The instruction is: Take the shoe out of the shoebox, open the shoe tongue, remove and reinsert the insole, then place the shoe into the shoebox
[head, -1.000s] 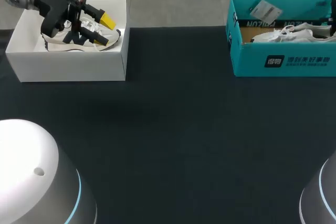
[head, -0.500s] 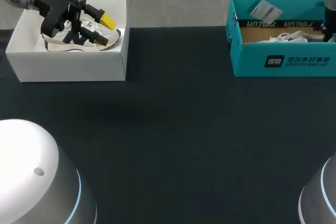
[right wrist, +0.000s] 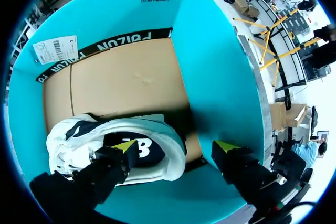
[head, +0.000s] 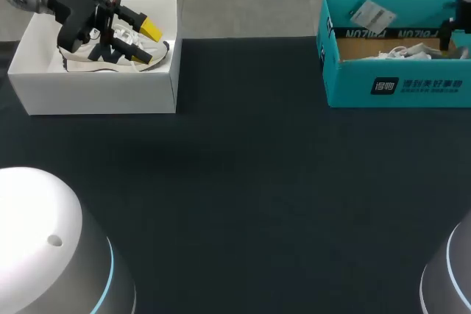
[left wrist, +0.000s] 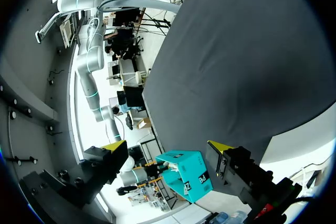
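Observation:
A white sneaker [right wrist: 113, 142] with a dark insole lies on the cardboard floor of the teal shoebox [right wrist: 220, 72] at the table's far right [head: 397, 86]. My right gripper [right wrist: 176, 146] hangs open over the sneaker's heel. One finger is above the shoe opening, the other in the gap beside the box wall. In the head view only a little of the sneaker [head: 401, 53] shows above the rim. My left gripper [head: 147, 40] stands open above a second white and dark shoe [head: 88, 60] in a white box [head: 96, 93] at the far left.
A paper tag [head: 370, 12] lies against the teal box's back wall. The dark table top [head: 243, 182] stretches between the two boxes. My arms' rounded bases fill the near corners in the head view.
The sneaker has dropped from rim height down into the teal box. My right gripper came in over it and opened, letting it go. The left arm has not moved.

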Robot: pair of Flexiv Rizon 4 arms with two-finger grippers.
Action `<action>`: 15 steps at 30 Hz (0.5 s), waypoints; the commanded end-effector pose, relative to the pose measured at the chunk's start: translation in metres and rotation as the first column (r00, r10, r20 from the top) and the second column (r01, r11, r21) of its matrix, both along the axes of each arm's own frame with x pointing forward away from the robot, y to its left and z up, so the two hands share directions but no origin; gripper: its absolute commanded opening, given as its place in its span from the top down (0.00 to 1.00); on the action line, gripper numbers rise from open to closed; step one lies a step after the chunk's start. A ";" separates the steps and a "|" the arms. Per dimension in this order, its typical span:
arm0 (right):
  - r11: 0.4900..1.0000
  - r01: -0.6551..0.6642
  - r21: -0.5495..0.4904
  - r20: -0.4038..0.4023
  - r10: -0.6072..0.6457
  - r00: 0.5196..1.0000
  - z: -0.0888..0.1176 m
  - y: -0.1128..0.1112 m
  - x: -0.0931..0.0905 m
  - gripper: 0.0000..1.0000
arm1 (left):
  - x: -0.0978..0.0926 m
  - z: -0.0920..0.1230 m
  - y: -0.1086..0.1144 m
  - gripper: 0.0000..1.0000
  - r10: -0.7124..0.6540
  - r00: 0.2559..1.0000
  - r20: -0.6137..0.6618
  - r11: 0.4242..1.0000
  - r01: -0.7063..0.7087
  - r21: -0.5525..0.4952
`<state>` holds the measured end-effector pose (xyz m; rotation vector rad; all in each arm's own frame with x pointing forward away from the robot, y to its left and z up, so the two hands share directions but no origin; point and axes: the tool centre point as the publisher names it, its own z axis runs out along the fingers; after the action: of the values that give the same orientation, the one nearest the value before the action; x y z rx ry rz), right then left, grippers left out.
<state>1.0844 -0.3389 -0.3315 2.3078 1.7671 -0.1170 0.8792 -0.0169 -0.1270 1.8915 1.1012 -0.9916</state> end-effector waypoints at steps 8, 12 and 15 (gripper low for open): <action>0.997 -0.017 0.074 0.073 0.012 0.997 0.076 0.020 -0.017 0.00 | 0.000 0.000 0.000 0.00 0.000 1.000 0.002 1.000 0.000 0.002; 0.995 -0.050 0.088 0.059 0.045 0.997 0.096 0.032 -0.021 0.00 | 0.000 0.000 0.000 0.00 0.000 1.000 0.002 1.000 0.000 0.002; 0.991 -0.072 0.113 0.079 0.063 0.995 0.109 0.043 -0.027 0.00 | 0.000 0.000 0.000 0.00 0.000 1.000 0.002 1.000 0.000 0.002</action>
<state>1.0707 -0.3025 -0.2398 2.3013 1.8567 0.0614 0.8792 -0.0170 -0.1270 1.8917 1.1010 -0.9917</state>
